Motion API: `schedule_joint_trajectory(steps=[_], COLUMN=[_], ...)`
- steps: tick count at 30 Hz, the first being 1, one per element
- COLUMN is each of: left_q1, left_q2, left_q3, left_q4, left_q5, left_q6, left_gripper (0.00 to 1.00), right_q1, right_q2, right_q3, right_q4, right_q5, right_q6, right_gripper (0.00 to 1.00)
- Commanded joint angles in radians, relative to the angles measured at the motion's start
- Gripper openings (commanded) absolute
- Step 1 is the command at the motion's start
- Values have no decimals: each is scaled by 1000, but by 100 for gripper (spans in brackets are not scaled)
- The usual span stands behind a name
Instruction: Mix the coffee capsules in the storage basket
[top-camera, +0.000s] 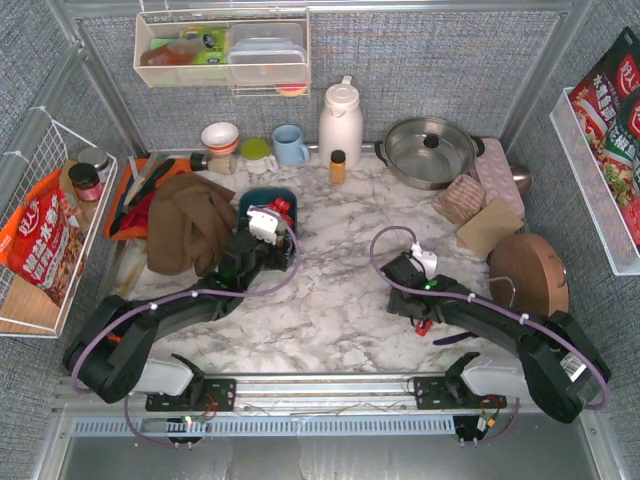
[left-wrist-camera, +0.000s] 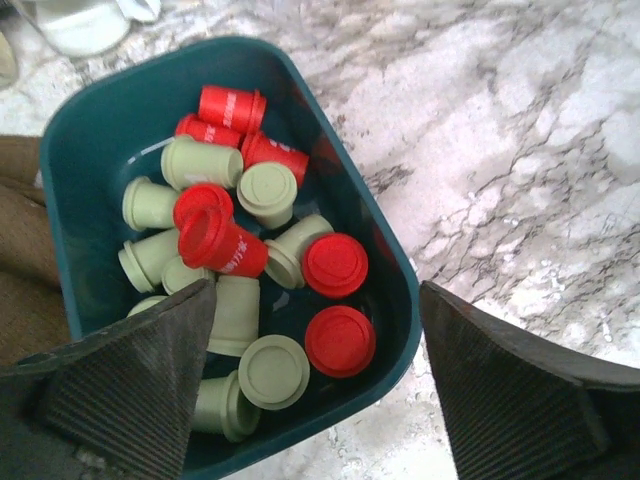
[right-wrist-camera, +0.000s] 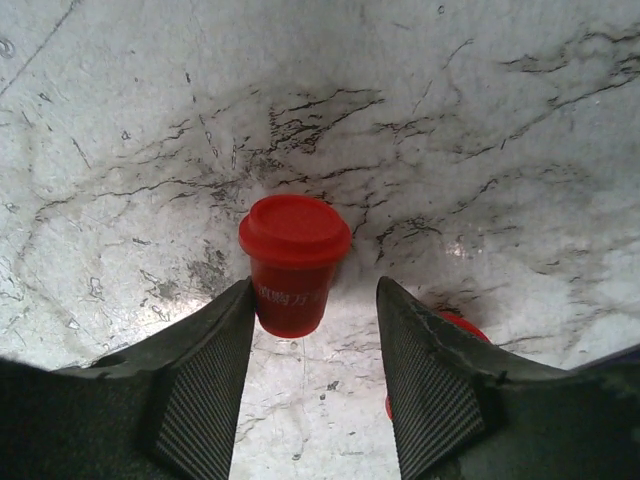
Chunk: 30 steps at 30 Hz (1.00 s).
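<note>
Hovering over the storage basket (left-wrist-camera: 95, 140), at the left of the marble table (top-camera: 340, 300), the left gripper (left-wrist-camera: 315, 300) is held with its jaws spread wide, and nothing is gripped between them. Inside the basket the coffee capsules (left-wrist-camera: 240, 250) are seen in a loose heap, red and pale green ones side by side. To the right, well apart from the basket, one red capsule (right-wrist-camera: 293, 250) is standing close to another on the table. The right gripper (right-wrist-camera: 315, 290) is set low around it, one finger on each side. A gap is visible at the right finger, so the capsule is judged as not yet clamped. The step in hand is judged to be the collecting of this stray capsule. For the next move, the jaws must be closed squarely on its tapered body without tipping it, and then it must be carried to the basket.
</note>
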<state>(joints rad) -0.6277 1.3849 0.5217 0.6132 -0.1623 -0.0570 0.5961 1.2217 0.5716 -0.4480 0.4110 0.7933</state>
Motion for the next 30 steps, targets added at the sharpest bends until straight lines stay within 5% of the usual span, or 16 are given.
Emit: schedule_joint_trajectory(steps=[1,16,23,30], left_q1=[0,-10,-146,-245], left_q2=[-43,-12,81,196], left_q3=[-13,-72,-134,-81], left_q4=[100,328,545,681], left_q5=[41,391,563,655], left_q6=[67,181,501,599], left_gripper=[98,99,99,99], right_q1=[1,2,4,36], right_q2=[3,-23,-170,-218], right_q3=[-22,29,87,89], right_q4=[69,103,189,327], right_q5=[-18,-103,-432,-608], right_q6=[10,-182,-320,-282], right_gripper=[53,31,31,30])
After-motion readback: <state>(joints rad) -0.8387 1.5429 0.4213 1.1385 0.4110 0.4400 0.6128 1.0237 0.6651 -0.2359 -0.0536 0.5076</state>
